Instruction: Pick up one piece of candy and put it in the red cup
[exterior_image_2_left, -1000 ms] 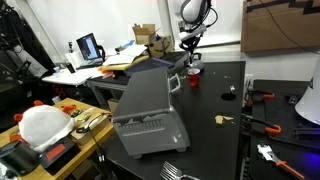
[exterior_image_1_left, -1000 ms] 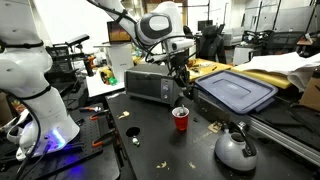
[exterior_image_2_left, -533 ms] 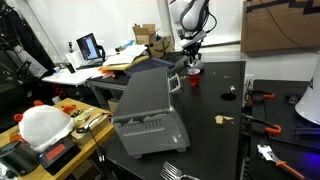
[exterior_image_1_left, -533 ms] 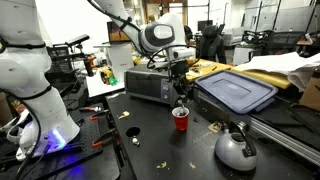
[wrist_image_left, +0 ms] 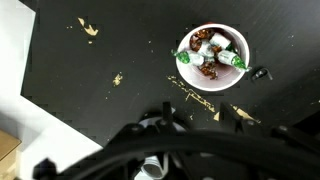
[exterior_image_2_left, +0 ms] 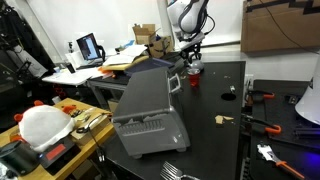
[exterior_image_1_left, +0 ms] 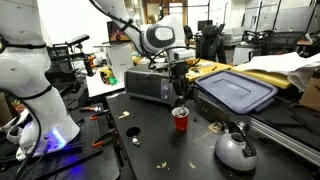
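Note:
The red cup (exterior_image_1_left: 181,120) stands on the black table in front of the grey toaster oven, also seen in an exterior view (exterior_image_2_left: 194,79). From above in the wrist view its pale rim (wrist_image_left: 206,87) rings several wrapped candy pieces (wrist_image_left: 212,55) lying inside. My gripper (exterior_image_1_left: 180,93) hangs just above the cup, pointing down (exterior_image_2_left: 193,63). In the wrist view the gripper (wrist_image_left: 195,107) is open, its two dark fingers apart with nothing between them. A small dark object lies on the table beside the cup.
A grey toaster oven (exterior_image_1_left: 150,85) stands behind the cup. A blue lid (exterior_image_1_left: 238,92) lies beside it, a metal kettle (exterior_image_1_left: 235,148) nearer the front. Yellow worn patches (exterior_image_1_left: 132,131) are scattered on the black table. Tools (exterior_image_2_left: 262,125) lie at the table's edge.
The arm's wrist has sunk slightly over the cup. The cup has not moved.

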Action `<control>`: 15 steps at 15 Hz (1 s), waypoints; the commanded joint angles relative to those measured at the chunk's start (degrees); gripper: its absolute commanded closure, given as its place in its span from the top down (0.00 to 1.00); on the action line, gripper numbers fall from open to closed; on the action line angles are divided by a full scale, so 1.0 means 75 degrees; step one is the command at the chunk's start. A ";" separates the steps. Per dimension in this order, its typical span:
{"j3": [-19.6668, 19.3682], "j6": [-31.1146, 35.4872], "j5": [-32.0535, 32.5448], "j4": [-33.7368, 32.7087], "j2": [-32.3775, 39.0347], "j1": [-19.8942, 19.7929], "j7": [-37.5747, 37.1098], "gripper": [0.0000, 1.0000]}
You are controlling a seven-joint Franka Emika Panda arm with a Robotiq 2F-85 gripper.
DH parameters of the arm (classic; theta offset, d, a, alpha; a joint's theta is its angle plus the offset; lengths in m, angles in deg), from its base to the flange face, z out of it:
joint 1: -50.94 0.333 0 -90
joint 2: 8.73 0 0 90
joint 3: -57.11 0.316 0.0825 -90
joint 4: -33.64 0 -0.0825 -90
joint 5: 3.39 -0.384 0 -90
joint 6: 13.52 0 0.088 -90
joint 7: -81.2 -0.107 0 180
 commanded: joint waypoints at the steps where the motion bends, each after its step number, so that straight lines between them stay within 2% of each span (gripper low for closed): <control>1: 0.0087 -0.0266 -0.0242 0.0097 -0.0349 0.0204 0.0049 0.85; 3: 0.0189 -0.0368 -0.0236 0.0169 -0.0558 0.0312 0.0183 0.99; 4: 0.0263 -0.0453 -0.0222 0.0181 -0.0668 0.0364 0.0263 1.00; 15: 0.1073 -0.1344 -0.0121 0.0337 -0.1859 0.0558 0.1288 1.00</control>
